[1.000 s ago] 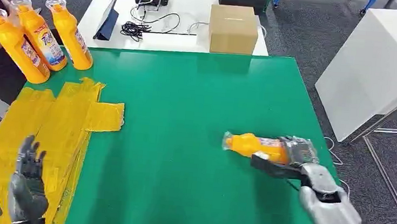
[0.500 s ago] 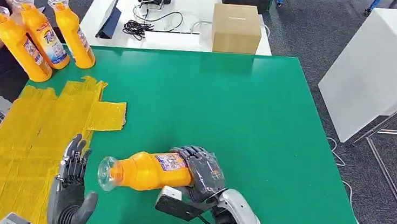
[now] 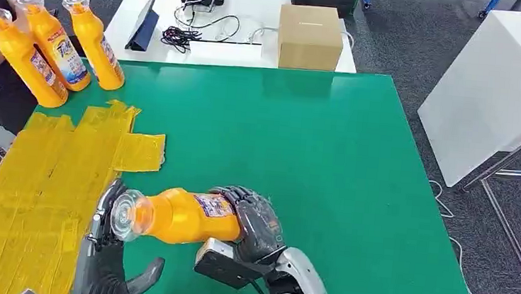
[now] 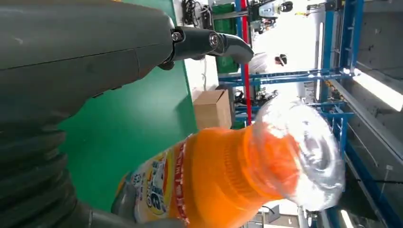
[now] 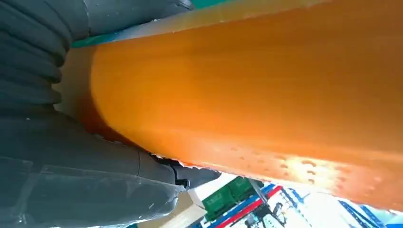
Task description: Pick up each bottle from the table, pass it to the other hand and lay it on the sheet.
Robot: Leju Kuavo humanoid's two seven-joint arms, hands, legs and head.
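Handover's basically mid-swap. Nearest, at 7 o'clock, the left hand (image 3: 109, 258) is spread, fingers up behind the cap, not gripping yet. The right hand (image 3: 255, 221) wraps the bottle (image 3: 180, 216), held tilted above the tabletop (image 3: 329, 146). The yellow sheet (image 3: 42, 170) at 9 o'clock has 0 bottles on it. 3 more bottles (image 3: 53, 47) wait at 11 o'clock.

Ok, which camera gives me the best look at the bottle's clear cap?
The left wrist view: the clear cap sits close and unobstructed. The head view shows it small, right by the left robot hand. The right wrist view shows the bottle's orange side.
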